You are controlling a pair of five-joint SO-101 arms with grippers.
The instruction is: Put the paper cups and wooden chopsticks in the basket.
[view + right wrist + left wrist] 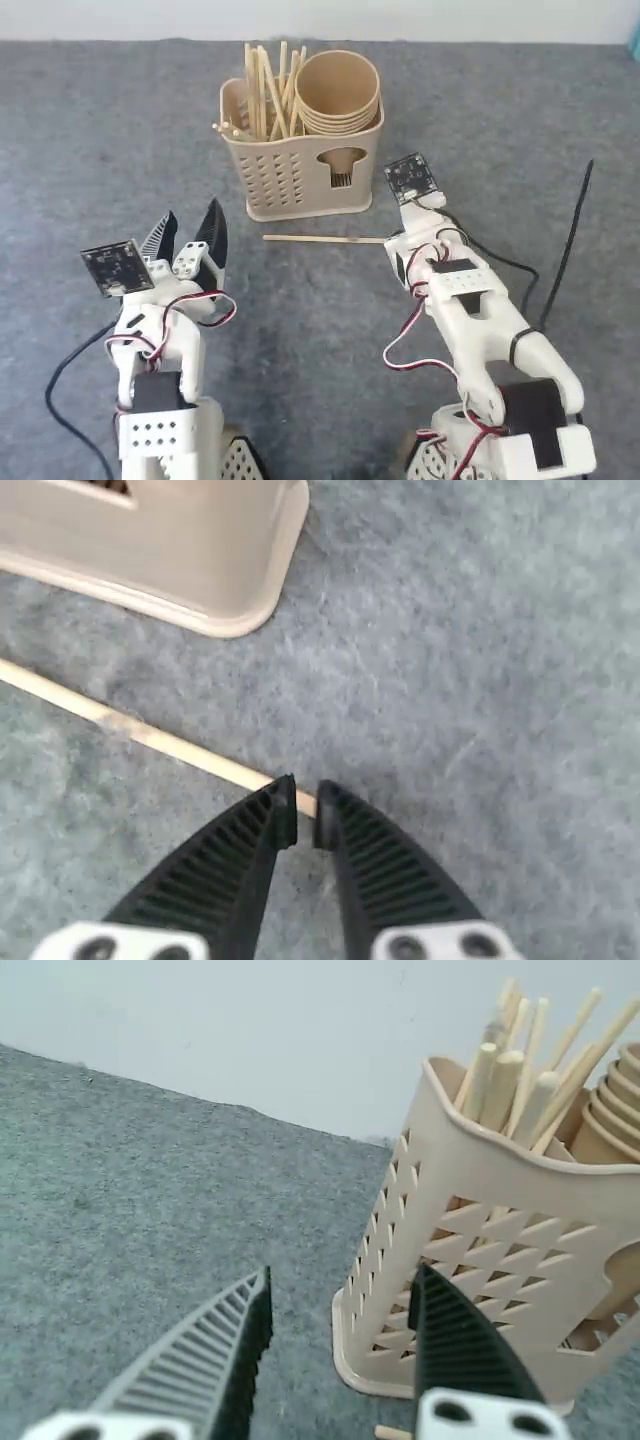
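Loose chopstick (150, 735) caught by its very tip

The right gripper (306, 815) has its jaws nipped on just the end of the chopstick, which lies on the table (100, 150) and runs away from them, the basket (300, 190) just beyond. Held so far out, it could swivel, slip free or knock the basket wall. The left gripper (345, 1295), jaws spread and empty, faces the basket holding the paper cups (338, 90). No readable writing.
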